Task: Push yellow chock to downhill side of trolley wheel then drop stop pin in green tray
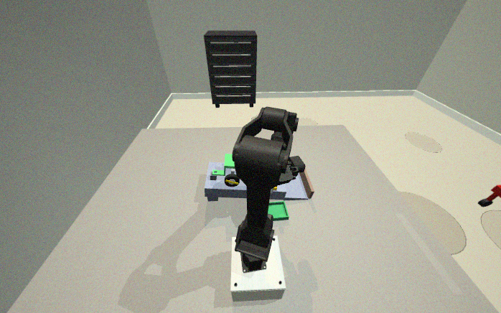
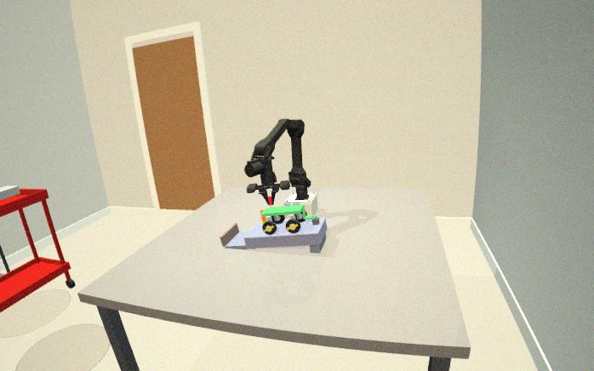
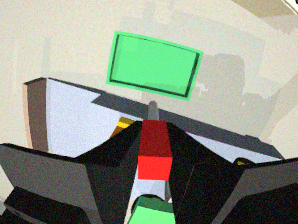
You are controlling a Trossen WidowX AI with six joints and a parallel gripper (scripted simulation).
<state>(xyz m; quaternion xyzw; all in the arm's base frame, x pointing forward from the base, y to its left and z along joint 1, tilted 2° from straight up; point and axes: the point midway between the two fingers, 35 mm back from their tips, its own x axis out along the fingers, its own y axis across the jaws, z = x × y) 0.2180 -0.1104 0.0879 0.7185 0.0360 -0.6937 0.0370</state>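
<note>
— Gripper (image 2: 270, 201) (image 3: 153, 128)?
— One, closed on the red-headed stop pin (image 2: 270, 201) (image 3: 155, 167), above the ramp (image 2: 281, 239) (image 3: 75, 117).
— Trolley (image 2: 283, 211) (image 3: 152, 214)?
— One, green-topped, on the ramp, below the gripper.

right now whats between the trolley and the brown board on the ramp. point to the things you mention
The chock (image 1: 275, 188) (image 2: 263, 218) (image 3: 125, 122), partly hidden, near the trolley (image 1: 229, 160) (image 2: 283, 211) (image 3: 152, 215), then a stretch of ramp (image 1: 295, 190) (image 2: 240, 239) (image 3: 70, 120) up to the board (image 1: 306, 184) (image 2: 229, 235) (image 3: 37, 115). The exterior view shows it.
</note>
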